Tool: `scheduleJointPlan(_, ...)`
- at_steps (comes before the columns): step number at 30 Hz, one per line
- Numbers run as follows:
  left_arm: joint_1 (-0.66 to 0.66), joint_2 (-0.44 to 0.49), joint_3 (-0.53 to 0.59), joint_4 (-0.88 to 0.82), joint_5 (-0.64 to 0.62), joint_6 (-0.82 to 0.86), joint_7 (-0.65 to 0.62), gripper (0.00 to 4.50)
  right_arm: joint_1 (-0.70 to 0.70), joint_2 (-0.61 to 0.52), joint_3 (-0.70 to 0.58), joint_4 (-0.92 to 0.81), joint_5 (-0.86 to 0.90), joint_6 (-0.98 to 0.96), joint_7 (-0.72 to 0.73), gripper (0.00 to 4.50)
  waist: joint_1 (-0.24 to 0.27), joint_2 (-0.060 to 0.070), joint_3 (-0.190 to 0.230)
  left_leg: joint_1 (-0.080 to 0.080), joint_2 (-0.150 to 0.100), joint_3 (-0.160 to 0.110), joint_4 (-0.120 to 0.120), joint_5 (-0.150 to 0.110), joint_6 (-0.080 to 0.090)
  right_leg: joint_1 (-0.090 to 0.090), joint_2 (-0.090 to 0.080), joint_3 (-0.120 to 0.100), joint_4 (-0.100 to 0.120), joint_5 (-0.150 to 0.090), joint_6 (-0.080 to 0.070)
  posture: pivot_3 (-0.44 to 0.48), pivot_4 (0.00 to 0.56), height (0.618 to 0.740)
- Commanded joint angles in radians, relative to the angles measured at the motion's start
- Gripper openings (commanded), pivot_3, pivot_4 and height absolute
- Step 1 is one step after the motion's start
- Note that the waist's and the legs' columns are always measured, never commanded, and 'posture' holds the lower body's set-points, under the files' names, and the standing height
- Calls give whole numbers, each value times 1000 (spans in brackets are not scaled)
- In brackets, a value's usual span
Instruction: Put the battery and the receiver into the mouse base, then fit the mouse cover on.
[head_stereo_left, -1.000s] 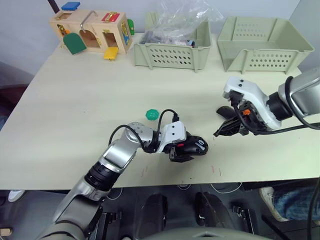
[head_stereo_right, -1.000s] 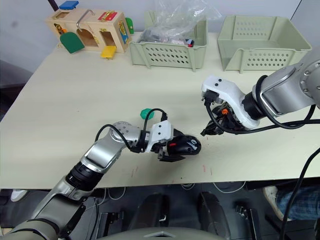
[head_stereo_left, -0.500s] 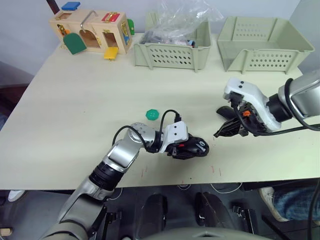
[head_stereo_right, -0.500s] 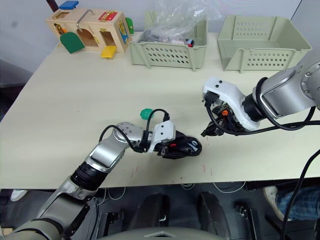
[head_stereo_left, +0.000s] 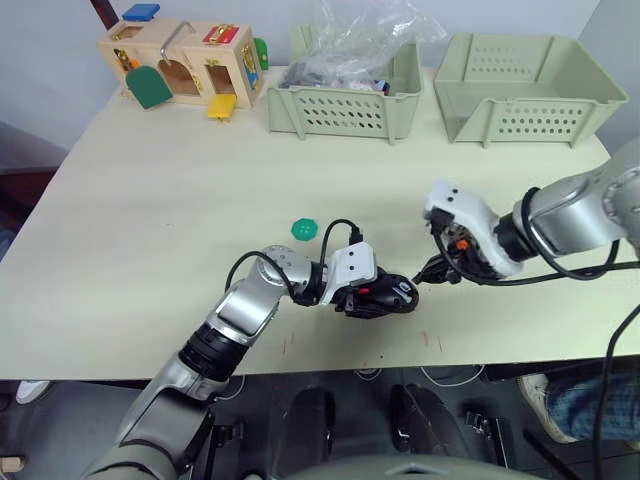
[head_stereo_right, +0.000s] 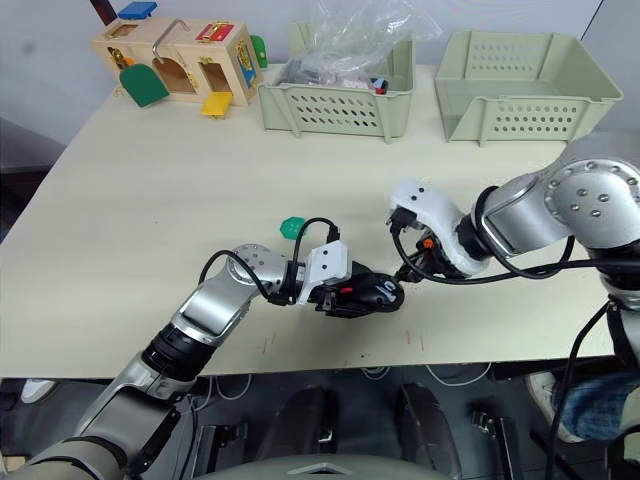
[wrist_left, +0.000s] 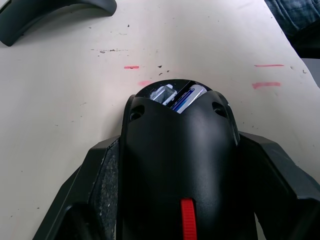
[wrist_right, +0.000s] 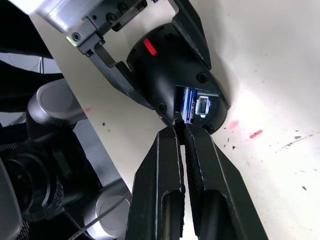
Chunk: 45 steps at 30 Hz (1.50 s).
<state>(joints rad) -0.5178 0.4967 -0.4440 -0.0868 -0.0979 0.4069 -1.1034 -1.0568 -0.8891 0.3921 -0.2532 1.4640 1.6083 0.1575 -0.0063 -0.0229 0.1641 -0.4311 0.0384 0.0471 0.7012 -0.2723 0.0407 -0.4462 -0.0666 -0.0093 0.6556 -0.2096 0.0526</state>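
The right pincer (head_stereo_left: 428, 277) has come down from close by a second ago and now noses up to the tail of the palm-sized black oval mouse base with its red patch (head_stereo_left: 385, 294), which the left pincer (head_stereo_left: 372, 298) has just clamped on the pale tabletop (head_stereo_left: 150, 200).

Head views: the mouse base lies near the front edge, its long axis running nine to three o'clock, the left arm reaching in from nine and the right pincer closing from three. A scalloped green disc (head_stereo_left: 304, 229) sits apart at about eleven o'clock from the base.

Left wrist view: both black fingers flank the base's sides; the slim blue-and-silver battery (wrist_left: 187, 98) lies in the open bay at the far end, lengthwise along the body. The thin glossy black curved cover (wrist_left: 47, 12) rests on the tabletop well beyond.

Right wrist view: the right pincer (wrist_right: 182, 133) is shut to a sliver with nothing seen between the tips, pointing straight into the bay, where the tiny dark squarish receiver (wrist_right: 202, 106) sits just beside the battery (wrist_right: 189, 103).
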Motion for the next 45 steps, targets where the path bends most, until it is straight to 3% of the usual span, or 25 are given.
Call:
scheduleJointPlan(1, -13, -2, 4, -39, 2, 1, 5, 2867, -22, 37, 18, 9, -64, 6, -1, 0, -1, 0, 0, 0, 0, 0, 0, 0, 0, 0, 0, 0, 0, 0, 0, 0, 150, 740)
scheduleJointPlan(16, -12, -2, 2, -46, 2, 9, 5, 2867, -100, 101, 188, 68, -230, 6, 112, 0, -4, 0, 0, 0, 0, 0, 0, 0, 0, 0, 0, 0, 0, 0, 0, 0, 150, 740)
scheduleJointPlan(45, -5, 0, -4, -61, 3, 17, 12, 2867, -53, 165, 218, 73, -469, 6, 253, 0, -4, 0, 0, 0, 0, 0, 0, 0, 0, 0, 0, 0, 0, 0, 0, 0, 150, 740)
